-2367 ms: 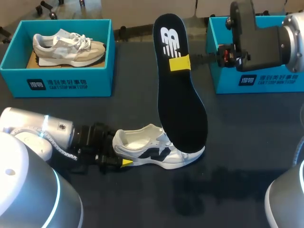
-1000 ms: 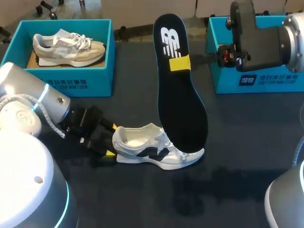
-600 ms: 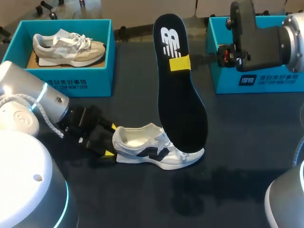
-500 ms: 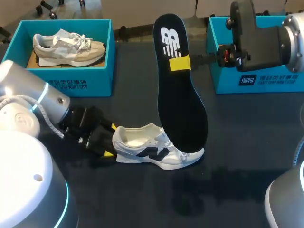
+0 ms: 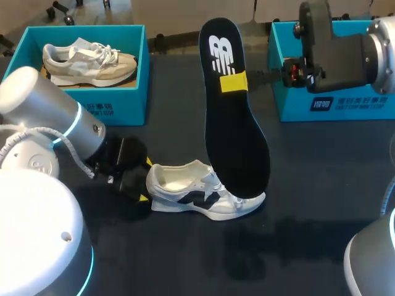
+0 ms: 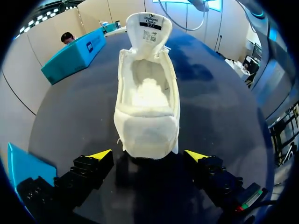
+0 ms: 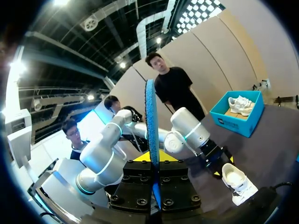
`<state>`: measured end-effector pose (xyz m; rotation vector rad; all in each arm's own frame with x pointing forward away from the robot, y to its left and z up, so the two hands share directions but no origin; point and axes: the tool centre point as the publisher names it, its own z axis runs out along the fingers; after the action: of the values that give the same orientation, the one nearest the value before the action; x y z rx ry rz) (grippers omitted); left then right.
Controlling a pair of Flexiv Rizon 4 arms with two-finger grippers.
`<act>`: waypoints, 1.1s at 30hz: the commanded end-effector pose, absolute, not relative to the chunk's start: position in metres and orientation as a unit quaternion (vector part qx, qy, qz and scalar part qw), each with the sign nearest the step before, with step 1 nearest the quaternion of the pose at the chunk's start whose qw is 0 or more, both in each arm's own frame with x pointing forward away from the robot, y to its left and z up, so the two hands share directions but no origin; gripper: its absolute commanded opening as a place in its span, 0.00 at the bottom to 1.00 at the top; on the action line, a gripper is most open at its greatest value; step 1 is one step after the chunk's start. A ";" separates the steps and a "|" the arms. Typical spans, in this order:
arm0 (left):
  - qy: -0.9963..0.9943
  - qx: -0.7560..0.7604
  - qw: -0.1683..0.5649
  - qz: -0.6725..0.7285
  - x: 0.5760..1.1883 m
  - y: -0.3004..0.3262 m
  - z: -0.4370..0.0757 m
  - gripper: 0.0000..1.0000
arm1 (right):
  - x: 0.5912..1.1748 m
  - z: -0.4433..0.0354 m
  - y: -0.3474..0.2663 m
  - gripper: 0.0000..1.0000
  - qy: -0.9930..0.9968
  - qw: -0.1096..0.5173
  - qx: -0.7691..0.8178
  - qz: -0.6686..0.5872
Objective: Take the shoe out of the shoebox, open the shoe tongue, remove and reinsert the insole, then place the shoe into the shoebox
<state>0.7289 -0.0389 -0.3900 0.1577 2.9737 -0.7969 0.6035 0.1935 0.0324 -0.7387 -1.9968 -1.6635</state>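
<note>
A white shoe point(image 5: 203, 198) with a navy side mark lies on the black table, its tongue pulled up. My left gripper point(image 5: 145, 180) stands open at the heel, a yellow tip on each side and neither touching. The left wrist view looks into the empty shoe point(image 6: 147, 100) past my left gripper point(image 6: 148, 156). My right gripper point(image 5: 233, 81) is shut on the black insole point(image 5: 237, 145), which hangs upright over the shoe's toe. In the right wrist view the insole point(image 7: 151, 121) stands edge-on in my right gripper point(image 7: 153, 161).
A teal shoebox point(image 5: 83, 108) at the back left holds a second beige-and-white shoe point(image 5: 86, 61). Another teal shoebox point(image 5: 345, 102) sits at the back right behind my right arm. My left arm's elbow point(image 5: 43, 111) bulks in front of the left box.
My left arm has swung its elbow up and toward the left shoebox while its gripper stayed open at the shoe's heel. The right arm and insole have not moved.
</note>
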 end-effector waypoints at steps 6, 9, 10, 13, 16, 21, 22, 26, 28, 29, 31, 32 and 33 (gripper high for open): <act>0.986 0.046 0.022 -0.159 0.729 -0.043 -0.366 1.00 | 0.604 0.032 0.197 0.00 -0.722 0.218 -0.268 -0.600; 0.989 0.044 0.031 -0.134 0.728 -0.047 -0.361 1.00 | 0.604 0.032 0.197 0.00 -0.722 0.218 -0.268 -0.600; 0.990 0.043 0.041 -0.127 0.727 -0.048 -0.359 1.00 | 0.604 0.032 0.197 0.00 -0.722 0.218 -0.268 -0.600; 0.992 0.049 0.044 -0.107 0.725 -0.051 -0.354 1.00 | 0.604 0.032 0.197 0.00 -0.722 0.218 -0.268 -0.600; 0.994 0.047 0.053 -0.087 0.723 -0.053 -0.350 1.00 | 0.604 0.032 0.197 0.00 -0.722 0.218 -0.268 -0.600; 0.996 0.049 0.057 -0.057 0.722 -0.057 -0.347 1.00 | 0.604 0.032 0.197 0.00 -0.722 0.218 -0.268 -0.600; 0.995 0.053 0.056 -0.056 0.722 -0.058 -0.347 1.00 | 0.604 0.032 0.197 0.00 -0.722 0.218 -0.268 -0.600; 0.996 0.050 0.060 -0.031 0.722 -0.062 -0.342 1.00 | 0.604 0.032 0.197 0.00 -0.722 0.218 -0.268 -0.600; 0.996 0.051 0.065 -0.023 0.722 -0.062 -0.340 1.00 | 0.604 0.032 0.197 0.00 -0.722 0.218 -0.268 -0.600; 0.996 0.051 0.064 -0.023 0.722 -0.063 -0.340 1.00 | 0.604 0.032 0.197 0.00 -0.722 0.218 -0.268 -0.600; 0.996 0.052 0.067 -0.020 0.722 -0.063 -0.338 1.00 | 0.604 0.032 0.197 0.00 -0.722 0.218 -0.268 -0.600; 0.996 0.052 0.069 -0.018 0.722 -0.064 -0.338 1.00 | 0.604 0.032 0.197 0.00 -0.722 0.218 -0.268 -0.600; 0.996 0.051 0.070 -0.017 0.722 -0.064 -0.338 1.00 | 0.604 0.032 0.197 0.00 -0.722 0.218 -0.268 -0.600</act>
<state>0.7230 -0.0604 -0.3396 0.1680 2.9988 -0.2110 0.6035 0.1935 0.0324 -0.7387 -1.9968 -1.6635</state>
